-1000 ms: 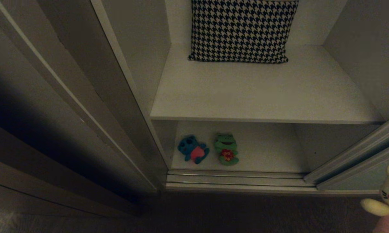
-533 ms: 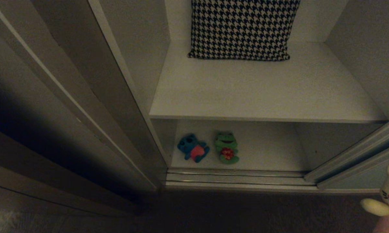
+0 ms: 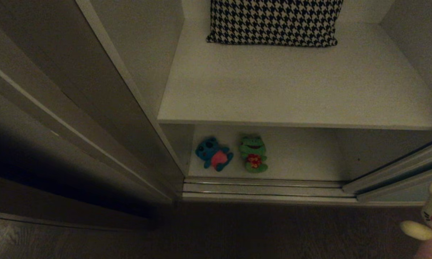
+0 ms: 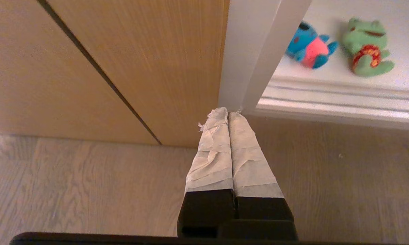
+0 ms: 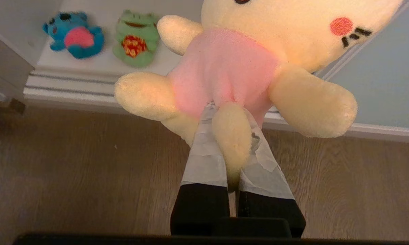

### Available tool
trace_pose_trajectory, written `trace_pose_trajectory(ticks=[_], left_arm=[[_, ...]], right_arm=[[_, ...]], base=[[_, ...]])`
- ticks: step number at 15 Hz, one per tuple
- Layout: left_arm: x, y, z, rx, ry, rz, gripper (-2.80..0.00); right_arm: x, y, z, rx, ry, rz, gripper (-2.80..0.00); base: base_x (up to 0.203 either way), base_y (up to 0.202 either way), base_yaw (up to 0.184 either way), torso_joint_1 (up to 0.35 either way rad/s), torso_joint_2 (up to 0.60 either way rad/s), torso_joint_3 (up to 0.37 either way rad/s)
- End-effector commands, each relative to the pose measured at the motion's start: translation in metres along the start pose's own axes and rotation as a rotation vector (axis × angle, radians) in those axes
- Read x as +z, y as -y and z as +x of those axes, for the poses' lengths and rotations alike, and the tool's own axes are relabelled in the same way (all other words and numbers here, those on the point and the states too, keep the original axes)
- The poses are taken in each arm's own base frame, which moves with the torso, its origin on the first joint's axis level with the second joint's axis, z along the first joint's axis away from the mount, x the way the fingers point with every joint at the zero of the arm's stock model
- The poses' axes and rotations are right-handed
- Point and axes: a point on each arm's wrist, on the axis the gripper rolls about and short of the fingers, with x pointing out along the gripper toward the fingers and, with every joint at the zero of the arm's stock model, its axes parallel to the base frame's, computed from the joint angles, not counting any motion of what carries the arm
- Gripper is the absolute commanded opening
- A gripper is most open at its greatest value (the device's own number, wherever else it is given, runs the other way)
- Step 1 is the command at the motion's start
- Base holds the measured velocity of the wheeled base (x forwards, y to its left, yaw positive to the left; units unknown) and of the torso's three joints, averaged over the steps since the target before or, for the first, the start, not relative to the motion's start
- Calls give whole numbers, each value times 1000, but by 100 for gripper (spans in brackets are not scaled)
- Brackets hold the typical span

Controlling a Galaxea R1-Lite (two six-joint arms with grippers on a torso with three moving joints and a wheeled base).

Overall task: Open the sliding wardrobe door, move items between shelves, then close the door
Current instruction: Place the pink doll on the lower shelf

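The wardrobe stands open, its sliding wardrobe door (image 3: 399, 171) pushed off to the right, a pale grey-green panel with a thin light frame, only its lower edge showing. Inside are 2 white shelves. The upper shelf (image 3: 291, 93) carries a black-and-white houndstooth cushion (image 3: 273, 21) against its back edge. On the lower shelf (image 3: 302, 162), near its front left corner, lie 2 plush toys side by side, just apart: a blue toy (image 3: 214, 154) with a pink belly, nearest the left wall, and a green frog (image 3: 253, 153) with a red patch on its front. Silver floor rails (image 3: 266, 187) run along the front edge of that shelf.

The right gripper (image 5: 230, 132) is closed narrowly on the yellow toy (image 5: 259, 61), a cream-yellow plush with a pink belly and a pink cheek; its taped fingers (image 5: 204, 156) pinch 1 leg, and the toy hangs over the wood floor (image 5: 71, 170) in front of the rails.

The left gripper (image 4: 228, 114) holds nothing, its taped fingers pressed together, over the floor before the wardrobe's left upright (image 4: 255, 51).
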Motion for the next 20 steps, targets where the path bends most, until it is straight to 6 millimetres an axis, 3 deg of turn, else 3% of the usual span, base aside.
trace_pose_trajectory(ticks=[1,20], left_arm=[[0,0,0,2,-2,-1,-280],[0,0,0,-1,-8,1,-280]], right_arm=[[0,0,0,1,3,-2,-280],[0,0,0,-1,1,-2,-280]], base=[[0,0,0,2,2,-192],[0,0,0,2,2,-197]])
